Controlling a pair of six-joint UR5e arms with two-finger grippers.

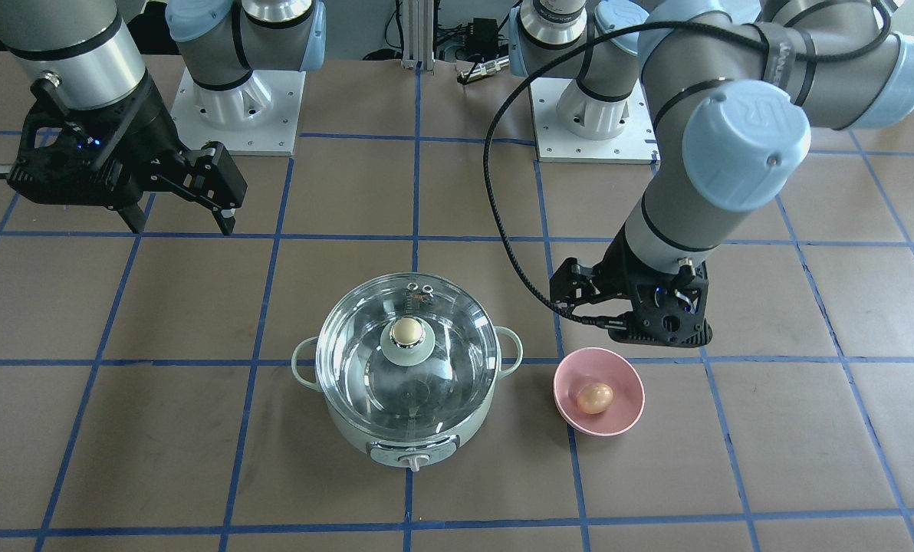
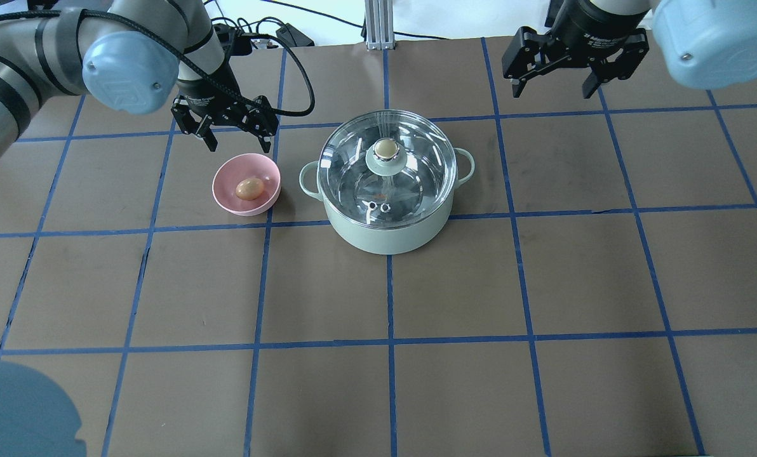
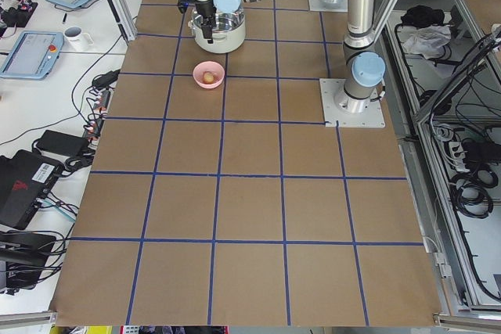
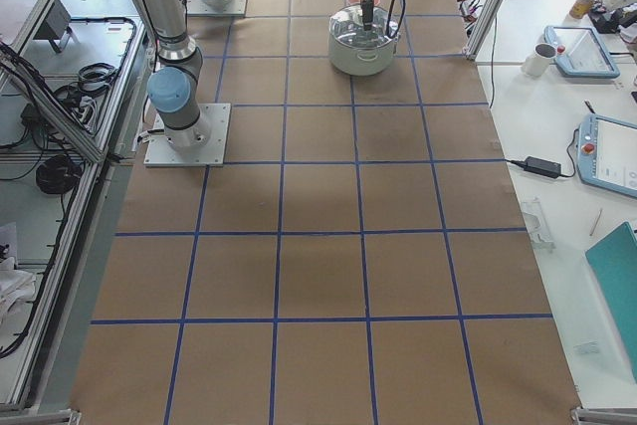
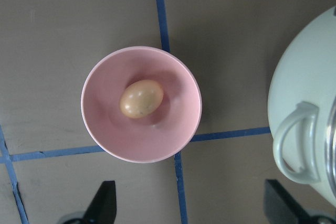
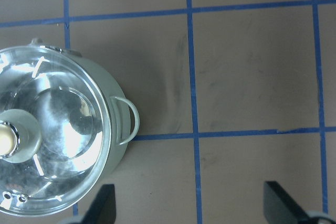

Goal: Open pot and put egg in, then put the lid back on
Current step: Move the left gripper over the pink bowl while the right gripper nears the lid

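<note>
The mint-green pot (image 2: 385, 236) stands mid-table with the glass lid (image 2: 416, 171) on it, its beige knob (image 2: 385, 148) at the centre. The egg (image 2: 249, 188) lies in a pink bowl (image 2: 223, 172) to the pot's left. My left gripper (image 2: 235, 134) is open and empty, above the bowl; its wrist view shows the egg (image 5: 140, 98) in the bowl (image 5: 173, 135) beyond the fingertips. My right gripper (image 2: 553, 86) is open and empty, well behind and to the right of the pot; its wrist view shows the lid (image 6: 63, 145) at the left.
The table is brown paper with a grid of blue tape lines (image 2: 388, 346). The two arm bases (image 1: 238, 115) stand at the robot's side of the table. The pot's dial (image 1: 415, 461) faces away from the robot.
</note>
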